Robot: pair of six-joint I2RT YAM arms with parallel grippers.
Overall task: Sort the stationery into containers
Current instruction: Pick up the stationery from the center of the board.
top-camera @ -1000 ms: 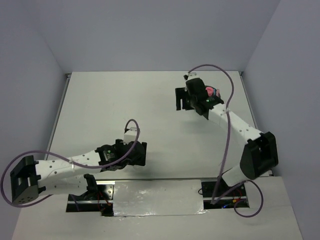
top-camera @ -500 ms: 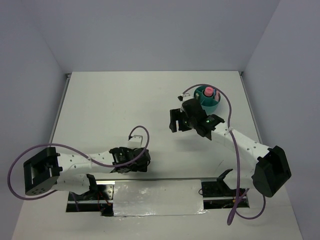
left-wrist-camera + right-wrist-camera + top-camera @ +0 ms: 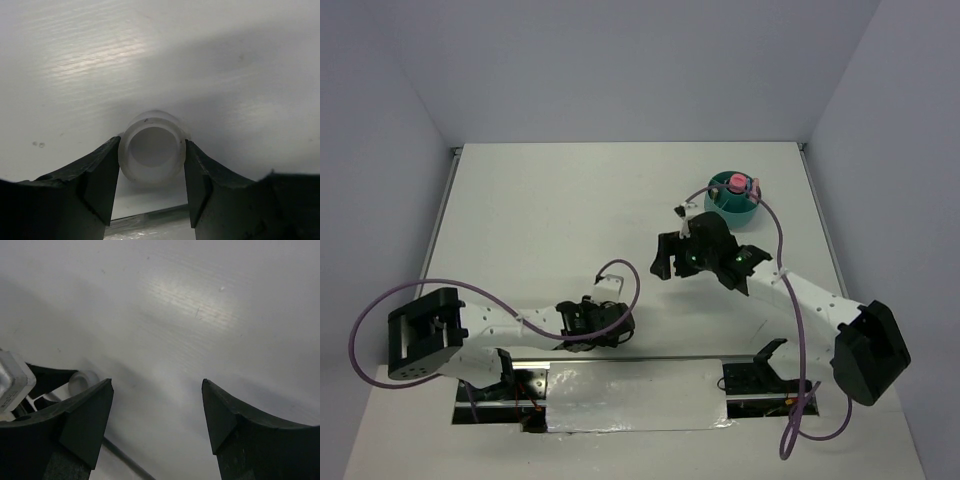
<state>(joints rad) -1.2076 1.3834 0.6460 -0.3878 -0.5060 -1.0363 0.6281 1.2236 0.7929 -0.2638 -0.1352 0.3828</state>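
A clear ring [image 3: 150, 152] lies on the white table near its front edge. My left gripper [image 3: 152, 142] is low over it, both fingers pressed against its sides. In the top view the left gripper [image 3: 622, 326] covers the ring. The right wrist view shows the ring [image 3: 82, 380] at far left. My right gripper [image 3: 157, 383] is open over bare table, nothing between its fingers. It hangs mid-table [image 3: 662, 258], right of and behind the left one. The teal organizer [image 3: 740, 209] stands at the back right with a pink tube [image 3: 735, 182] upright in it.
The table's front edge with a metal strip [image 3: 620, 385] runs just below the left gripper. Purple cables [image 3: 775, 235] loop off both arms. Grey walls close in the table at left, back and right.
The left arm slid right along the front edge and its jaws closed in on the clear ring. The right arm drew back from the organizer toward mid-table, uncovering it.
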